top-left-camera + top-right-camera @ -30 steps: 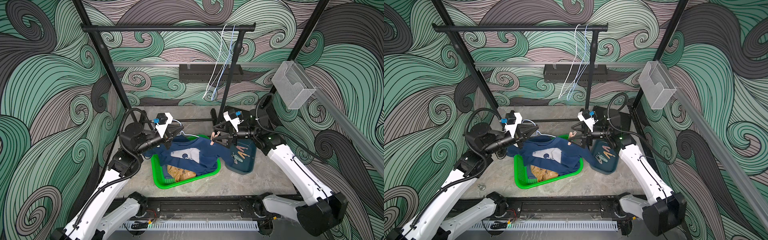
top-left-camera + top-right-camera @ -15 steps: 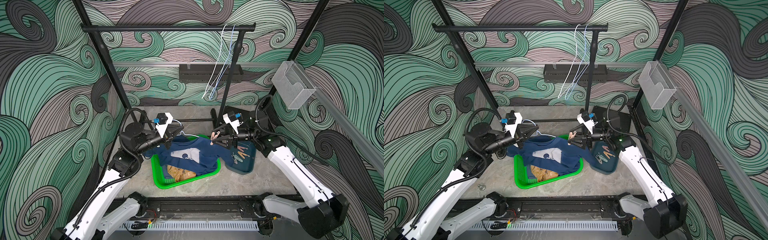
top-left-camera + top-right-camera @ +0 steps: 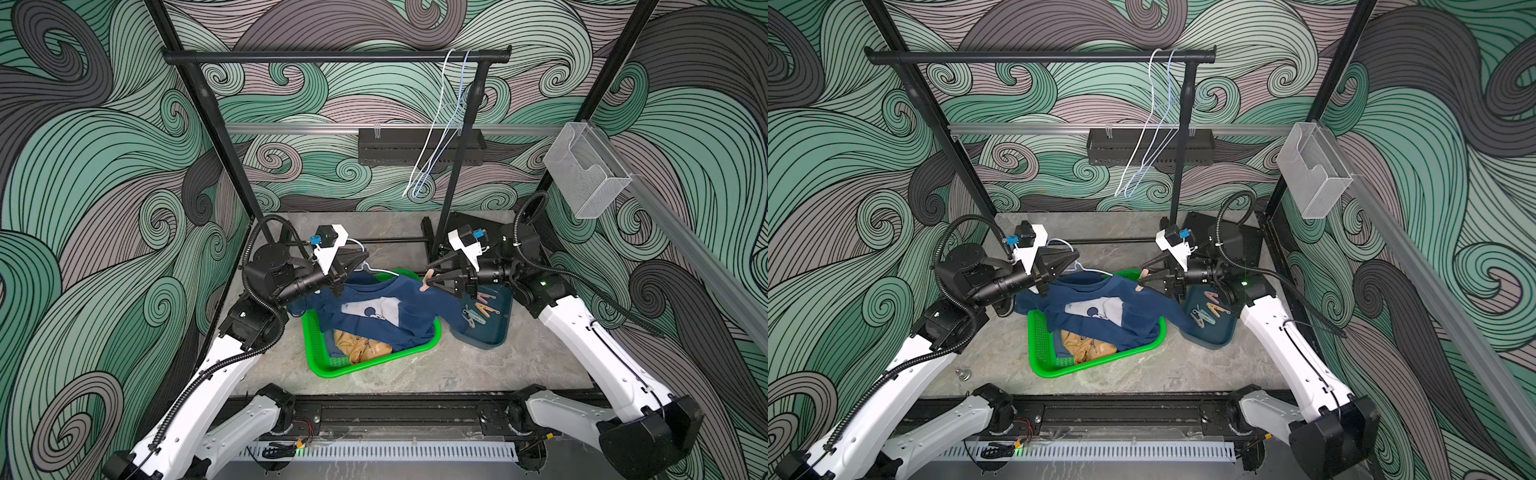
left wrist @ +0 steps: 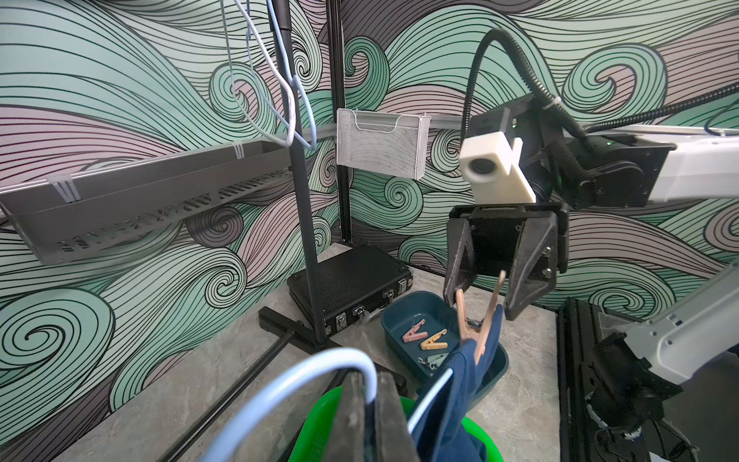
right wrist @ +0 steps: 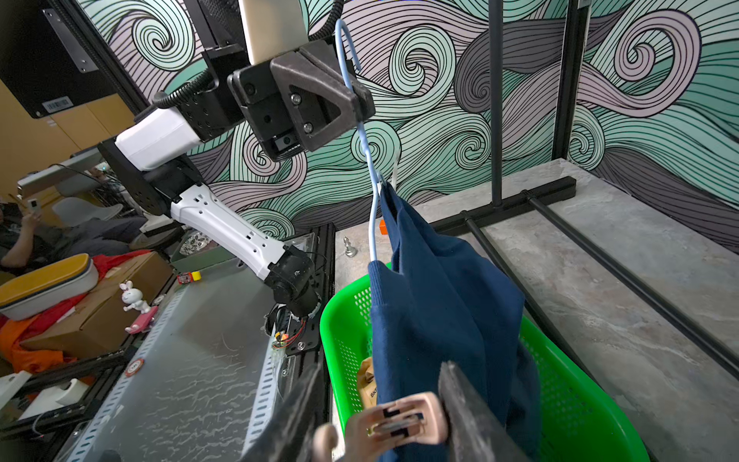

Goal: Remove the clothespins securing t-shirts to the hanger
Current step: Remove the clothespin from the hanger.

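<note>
The navy t-shirt (image 3: 399,316) (image 5: 440,300) hangs on a light-blue wire hanger (image 4: 280,384) (image 5: 374,224) over the green basket (image 3: 316,345). My left gripper (image 3: 360,266) (image 4: 370,376) is shut on the hanger's hook. A peach clothespin (image 3: 427,281) (image 4: 476,320) (image 5: 400,420) clips the shirt's shoulder to the hanger. My right gripper (image 3: 429,276) (image 4: 482,302) (image 5: 382,366) straddles its two splayed handles, jaws narrowly open, one finger touching a handle. A mustard t-shirt (image 3: 361,347) lies in the basket.
A teal tray (image 3: 494,332) right of the basket holds several loose clothespins (image 4: 424,336). The black rack's post and base bars (image 5: 560,192) stand close behind. Two empty hangers (image 3: 440,124) hang from its rail. A black case (image 4: 352,280) sits at the back right.
My right gripper's jaws have narrowed around the peach clothespin's handles. The left gripper and the hanger have stayed in place.
</note>
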`<state>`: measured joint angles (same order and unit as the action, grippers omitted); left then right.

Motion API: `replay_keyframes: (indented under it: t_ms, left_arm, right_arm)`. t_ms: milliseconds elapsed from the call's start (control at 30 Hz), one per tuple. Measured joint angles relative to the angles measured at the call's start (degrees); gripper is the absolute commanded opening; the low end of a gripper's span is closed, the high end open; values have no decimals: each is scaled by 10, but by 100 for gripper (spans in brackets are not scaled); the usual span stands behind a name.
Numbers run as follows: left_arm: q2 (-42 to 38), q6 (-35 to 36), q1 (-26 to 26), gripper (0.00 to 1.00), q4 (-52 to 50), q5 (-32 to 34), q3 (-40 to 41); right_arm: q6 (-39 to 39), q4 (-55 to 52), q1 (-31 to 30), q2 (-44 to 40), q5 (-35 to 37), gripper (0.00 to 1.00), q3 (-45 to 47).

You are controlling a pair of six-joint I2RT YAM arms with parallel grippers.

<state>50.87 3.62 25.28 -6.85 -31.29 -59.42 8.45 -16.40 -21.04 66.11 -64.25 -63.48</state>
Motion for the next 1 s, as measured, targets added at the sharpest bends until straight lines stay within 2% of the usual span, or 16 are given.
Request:
replay_keyframes:
  t_ms: [533,833,1000]
  left_arm:
    - [0,0,0,0,0,0,0]
    - [0,0,0,0,0,2,0]
    - [0,0,0,0,0,5,0]
  right_arm:
    - [15,-12,0,1,33,17,0]
    - [8,-2,-3,1,68,18,0]
    - [4,-1,-13,1,78,8,0]
